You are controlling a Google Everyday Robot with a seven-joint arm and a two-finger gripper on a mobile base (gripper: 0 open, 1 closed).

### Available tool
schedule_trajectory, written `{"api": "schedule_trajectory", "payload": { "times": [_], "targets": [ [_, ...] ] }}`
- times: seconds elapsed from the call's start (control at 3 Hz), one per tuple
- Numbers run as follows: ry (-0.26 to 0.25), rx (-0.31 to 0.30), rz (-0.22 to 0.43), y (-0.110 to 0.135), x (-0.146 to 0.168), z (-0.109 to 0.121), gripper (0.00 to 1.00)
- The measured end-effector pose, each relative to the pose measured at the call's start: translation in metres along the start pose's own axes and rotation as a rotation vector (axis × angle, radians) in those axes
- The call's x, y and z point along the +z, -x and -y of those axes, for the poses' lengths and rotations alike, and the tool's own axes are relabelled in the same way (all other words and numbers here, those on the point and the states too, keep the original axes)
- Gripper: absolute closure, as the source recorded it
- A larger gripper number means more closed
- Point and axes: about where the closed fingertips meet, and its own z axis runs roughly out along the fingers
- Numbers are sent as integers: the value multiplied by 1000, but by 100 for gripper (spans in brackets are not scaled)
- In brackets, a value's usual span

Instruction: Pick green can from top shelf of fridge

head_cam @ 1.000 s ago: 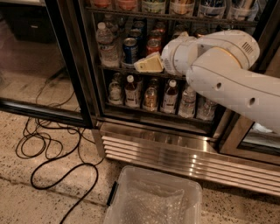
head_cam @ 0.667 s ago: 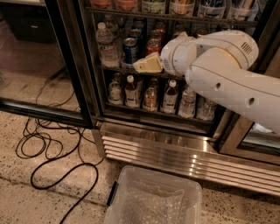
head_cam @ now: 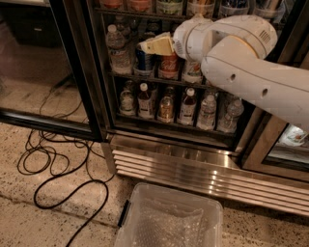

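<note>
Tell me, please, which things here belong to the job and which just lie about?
Job: fridge, uppermost visible rack, gripper by the middle rack; green can not identifiable.
Lying about: plastic bin, floor cable, blue can, water bottle.

A clear plastic bin (head_cam: 126, 226) sits on the speckled floor (head_cam: 29, 222) at the near edge. To its left, a black cable (head_cam: 101, 182) lies in loose loops. Farther back, a middle rack (head_cam: 145, 77) carries a water bottle (head_cam: 118, 48) at the left. Next come a blue can (head_cam: 143, 62) just behind the gripper (head_cam: 145, 47), a red can (head_cam: 169, 66) and a white can (head_cam: 192, 71). The lower rack (head_cam: 164, 123) holds a row of small bottles (head_cam: 166, 103), several of them white-capped.
</note>
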Motion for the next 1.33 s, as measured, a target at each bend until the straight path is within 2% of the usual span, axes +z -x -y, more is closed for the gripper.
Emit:
{"api": "schedule_trajectory", "payload": {
  "times": [0.33, 1.0, 1.33],
  "targets": [
    [1, 29, 45, 20, 13, 4, 11],
    [13, 42, 105, 45, 31, 1, 11],
    [1, 31, 115, 51, 41, 6, 13]
  ]
}}
